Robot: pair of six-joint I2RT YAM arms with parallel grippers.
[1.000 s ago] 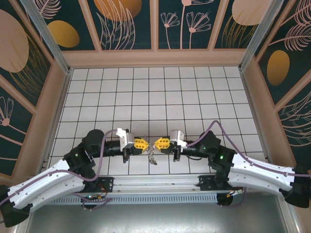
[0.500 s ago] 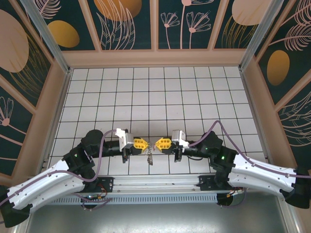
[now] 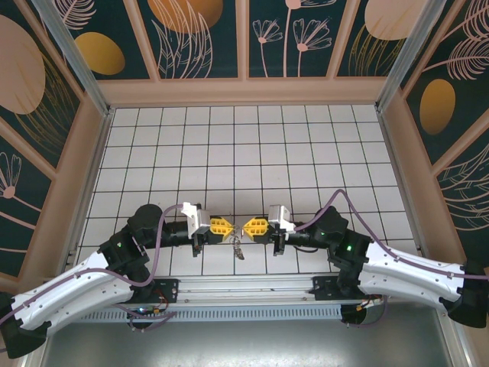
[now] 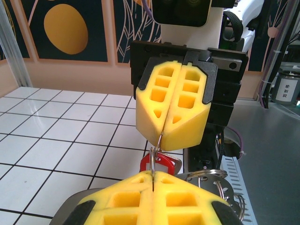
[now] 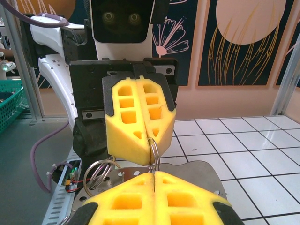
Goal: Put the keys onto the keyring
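Note:
My left gripper point(image 3: 229, 227) and right gripper point(image 3: 246, 226) meet tip to tip well above the near tiles, both shut. Between them they pinch one small silver loop point(image 4: 153, 161), seen also as the loop point(image 5: 154, 150) in the right wrist view. A red key point(image 4: 161, 164) hangs just behind that loop; whether it is threaded on I cannot tell. The grey metal keyring point(image 5: 201, 171) dangles below the jaws, with holes along its rim and another silver loop point(image 5: 96, 176) through it. From above, the keyring point(image 3: 238, 246) shows as a small dangling bundle.
White tiled floor point(image 3: 244, 153) stretches away behind the grippers, walled by patterned panels point(image 3: 244, 38). The metal rail point(image 3: 244, 287) with both arm bases runs along the near edge, just below the hanging bundle. A green basket point(image 5: 9, 101) stands off the table.
The dangling bundle has swung slightly left and back. Both grippers stay shut and nearly still, tip to tip.

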